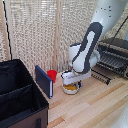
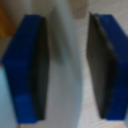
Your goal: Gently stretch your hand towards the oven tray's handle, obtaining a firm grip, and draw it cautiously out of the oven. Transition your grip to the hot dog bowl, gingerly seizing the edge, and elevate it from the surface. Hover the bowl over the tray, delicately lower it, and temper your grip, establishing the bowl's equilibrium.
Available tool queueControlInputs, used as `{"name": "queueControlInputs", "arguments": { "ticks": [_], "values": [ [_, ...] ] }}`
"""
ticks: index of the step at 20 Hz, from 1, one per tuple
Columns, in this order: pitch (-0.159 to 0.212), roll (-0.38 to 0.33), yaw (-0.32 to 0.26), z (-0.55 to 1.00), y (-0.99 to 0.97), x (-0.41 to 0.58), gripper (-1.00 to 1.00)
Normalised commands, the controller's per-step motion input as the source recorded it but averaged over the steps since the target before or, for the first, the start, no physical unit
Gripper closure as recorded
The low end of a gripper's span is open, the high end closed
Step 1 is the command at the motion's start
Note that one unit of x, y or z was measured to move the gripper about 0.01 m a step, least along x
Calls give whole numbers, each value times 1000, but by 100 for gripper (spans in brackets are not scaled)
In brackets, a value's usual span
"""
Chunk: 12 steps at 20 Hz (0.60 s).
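The bowl (image 1: 71, 87), low in the middle of the exterior view, looks small, stiff and light, likely slippery at its thin rim, which is the place to pinch. The gripper (image 1: 70, 80) sits right over it. In the wrist view its blue pads (image 2: 27, 70) stand partly open, straddling a blurred white edge, apparently the bowl's rim.

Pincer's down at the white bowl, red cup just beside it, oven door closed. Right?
Not quite: the oven door is open, dropped down with the tray showing, per the exterior view. The pincer is at the white bowl, red cup beside it.
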Motion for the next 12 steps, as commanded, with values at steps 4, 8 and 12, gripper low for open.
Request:
{"name": "queueControlInputs", "arguments": {
  "ticks": [4, 8, 12],
  "values": [
    [14, 0, -1, 5, 0, 0, 100],
    [10, 35, -100, 250, -15, 18, 100],
    [126, 42, -65, 634, -13, 1, 100]
  ]
}}
